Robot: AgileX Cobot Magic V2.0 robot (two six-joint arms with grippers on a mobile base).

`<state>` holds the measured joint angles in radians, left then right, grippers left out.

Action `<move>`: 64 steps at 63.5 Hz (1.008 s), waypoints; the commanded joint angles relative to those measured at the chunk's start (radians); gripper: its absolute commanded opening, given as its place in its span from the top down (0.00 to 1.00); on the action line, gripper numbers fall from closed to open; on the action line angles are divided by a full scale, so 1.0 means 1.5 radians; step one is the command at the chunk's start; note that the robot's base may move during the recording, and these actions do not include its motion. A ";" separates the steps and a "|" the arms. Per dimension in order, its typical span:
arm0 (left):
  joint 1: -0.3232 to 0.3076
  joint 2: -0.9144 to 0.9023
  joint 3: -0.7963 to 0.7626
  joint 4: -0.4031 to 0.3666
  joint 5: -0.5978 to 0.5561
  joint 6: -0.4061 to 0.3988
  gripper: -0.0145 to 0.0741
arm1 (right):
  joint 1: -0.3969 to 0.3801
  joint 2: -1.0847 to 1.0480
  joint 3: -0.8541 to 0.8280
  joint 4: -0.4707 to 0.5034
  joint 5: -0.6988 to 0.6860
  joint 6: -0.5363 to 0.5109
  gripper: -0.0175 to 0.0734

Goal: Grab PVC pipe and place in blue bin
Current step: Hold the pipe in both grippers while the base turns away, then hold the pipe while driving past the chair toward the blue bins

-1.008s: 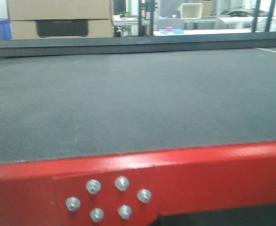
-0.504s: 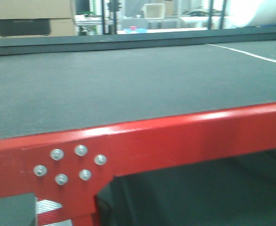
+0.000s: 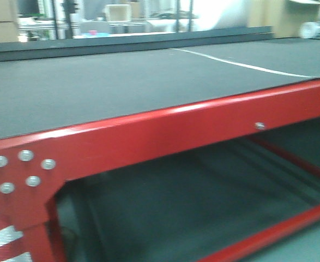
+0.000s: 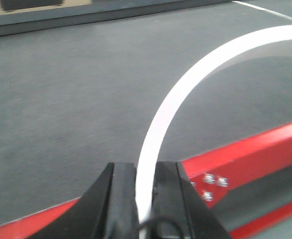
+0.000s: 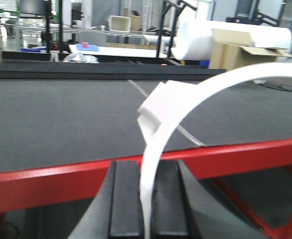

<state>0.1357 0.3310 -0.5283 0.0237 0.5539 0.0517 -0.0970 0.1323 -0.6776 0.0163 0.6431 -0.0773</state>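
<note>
Table (image 3: 121,82): dark grey mat top, with a red steel rail (image 3: 176,131) along the near edge. Bolt cluster (image 3: 32,180) at the rail's left corner joint, single bolt (image 3: 260,125) further right. A thin white line (image 3: 247,66) crosses the mat diagonally on the right.

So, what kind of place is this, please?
Probably a workshop or warehouse: a large red-framed table with a dark mat top, a big white roll beside a cardboard box, and metal racks behind.

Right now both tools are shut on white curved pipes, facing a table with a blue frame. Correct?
No. The table frame is red, per the exterior front-facing view. The left tool is shut on the left PVC pipe, right tool on the right PVC pipe.
</note>
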 commanded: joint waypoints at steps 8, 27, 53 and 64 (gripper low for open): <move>-0.001 -0.005 -0.002 -0.005 -0.015 0.000 0.96 | 0.001 -0.003 0.001 -0.002 -0.016 0.000 0.98; -0.001 -0.005 -0.002 -0.005 -0.015 0.000 0.96 | 0.001 -0.003 0.001 -0.002 -0.016 0.000 0.98; -0.001 -0.005 -0.002 -0.005 -0.015 0.000 0.96 | 0.001 -0.003 0.001 -0.002 -0.016 0.000 0.98; -0.001 -0.005 -0.002 -0.005 -0.015 0.000 0.96 | 0.001 -0.003 0.001 -0.002 -0.016 0.000 0.98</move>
<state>0.1357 0.3310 -0.5283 0.0237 0.5539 0.0517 -0.0970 0.1323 -0.6776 0.0163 0.6431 -0.0773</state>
